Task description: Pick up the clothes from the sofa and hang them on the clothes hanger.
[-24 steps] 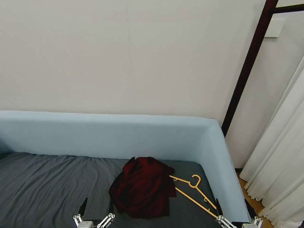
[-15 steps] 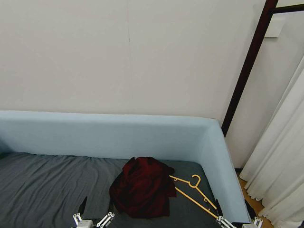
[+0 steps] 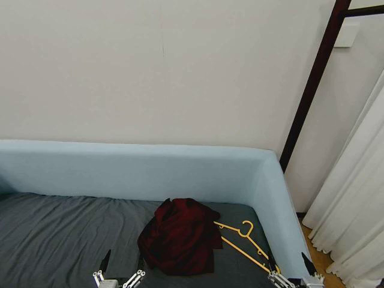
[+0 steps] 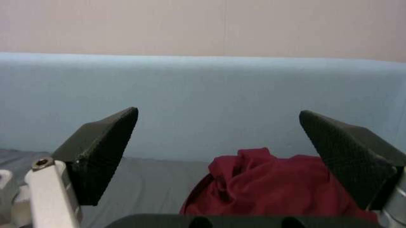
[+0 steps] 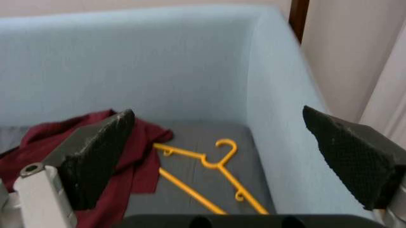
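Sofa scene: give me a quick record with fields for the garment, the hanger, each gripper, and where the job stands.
garment: dark red garment, crumpled on the sofa's grey seat cushion
hanger: yellow hanger, flat on the cushion on the garment's right, near the sofa's blue side arm
left gripper: open, low in front of the garment, holding nothing
right gripper: open, near the hanger, holding nothing
progress: garment not yet picked up

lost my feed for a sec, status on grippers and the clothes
Left gripper open, low before the red garment. Right gripper open, low by the yellow hanger. Garment crumpled on sofa seat, hanger beside it. Nothing in between.
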`<state>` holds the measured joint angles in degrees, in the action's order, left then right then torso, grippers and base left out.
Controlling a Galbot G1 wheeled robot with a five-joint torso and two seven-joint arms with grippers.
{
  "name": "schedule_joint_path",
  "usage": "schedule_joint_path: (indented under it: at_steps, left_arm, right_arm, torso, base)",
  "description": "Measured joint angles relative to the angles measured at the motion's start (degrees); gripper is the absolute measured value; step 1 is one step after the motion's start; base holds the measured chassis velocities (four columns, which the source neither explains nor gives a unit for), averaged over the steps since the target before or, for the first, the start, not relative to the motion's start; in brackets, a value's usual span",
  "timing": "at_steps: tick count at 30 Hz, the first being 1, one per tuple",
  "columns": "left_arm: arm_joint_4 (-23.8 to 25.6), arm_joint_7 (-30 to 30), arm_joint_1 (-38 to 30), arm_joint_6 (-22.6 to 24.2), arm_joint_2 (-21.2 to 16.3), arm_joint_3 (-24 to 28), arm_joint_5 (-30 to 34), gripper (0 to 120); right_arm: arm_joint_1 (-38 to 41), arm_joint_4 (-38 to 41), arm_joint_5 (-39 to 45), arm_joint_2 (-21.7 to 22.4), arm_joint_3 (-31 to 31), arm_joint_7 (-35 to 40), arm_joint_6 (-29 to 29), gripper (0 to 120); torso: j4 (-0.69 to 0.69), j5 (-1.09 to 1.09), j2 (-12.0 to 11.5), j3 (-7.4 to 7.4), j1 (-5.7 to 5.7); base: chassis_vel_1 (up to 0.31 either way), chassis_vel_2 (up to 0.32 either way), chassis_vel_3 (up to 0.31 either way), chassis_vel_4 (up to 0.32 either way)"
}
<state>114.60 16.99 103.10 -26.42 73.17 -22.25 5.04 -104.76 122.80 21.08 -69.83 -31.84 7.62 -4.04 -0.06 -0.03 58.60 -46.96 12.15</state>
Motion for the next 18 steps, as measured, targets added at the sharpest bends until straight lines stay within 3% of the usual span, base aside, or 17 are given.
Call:
schedule_joint_path:
  at_steps: [4, 5, 8, 9, 13, 14, 18]
  left_arm:
    - [-1.11, 0.01, -0.65, 0.06, -0.83, 0.90, 0.21, 100]
    - [-1.11, 0.01, -0.65, 0.06, -0.83, 0.90, 0.21, 100]
    - [-2.17, 0.00, -0.45, -0.12, -0.82, 1.42, 0.07, 100]
    - [-2.17, 0.00, -0.45, -0.12, -0.82, 1.42, 0.07, 100]
    - [-3.01, 0.24, 1.63, -1.45, 0.89, 0.72, -0.54, 100]
    - [-3.01, 0.24, 1.63, -1.45, 0.89, 0.72, -0.54, 100]
    - [-3.84, 0.71, 2.98, -2.75, 2.56, -0.46, -1.17, 100]
  right_arm:
    - [3.62, -0.37, 10.37, 6.79, -1.04, 1.73, 7.28, 100]
    - [3.62, -0.37, 10.37, 6.79, -1.04, 1.73, 7.28, 100]
    - [11.18, -3.37, 17.16, 12.99, 0.31, 2.18, 12.09, 100]
    - [11.18, -3.37, 17.16, 12.99, 0.31, 2.18, 12.09, 100]
    - [25.48, -11.85, 22.97, 19.84, 9.25, 2.49, 14.47, 100]
    - [25.48, -11.85, 22.97, 19.84, 9.25, 2.49, 14.47, 100]
    - [39.96, -19.42, 25.49, 22.62, 22.38, 2.54, 16.06, 100]
  torso:
    - [-0.02, 0.00, 0.00, 0.00, 0.00]
    - [-0.02, 0.00, 0.00, 0.00, 0.00]
    - [-0.03, -0.02, 0.00, 0.00, 0.00]
    - [-0.03, -0.02, 0.00, 0.00, 0.00]
    - [0.03, -0.01, 0.00, 0.00, 0.00]
    - [0.03, -0.01, 0.00, 0.00, 0.00]
    - [-0.01, -0.03, 0.00, -0.01, 0.00]
  base:
    - [0.000, 0.000, 0.000, 0.000]
    - [0.000, 0.000, 0.000, 0.000]
    - [0.000, 0.000, 0.000, 0.000]
    - [0.000, 0.000, 0.000, 0.000]
    - [0.000, 0.000, 0.000, 0.000]
    - [0.000, 0.000, 0.000, 0.000]
    - [0.000, 0.000, 0.000, 0.000]
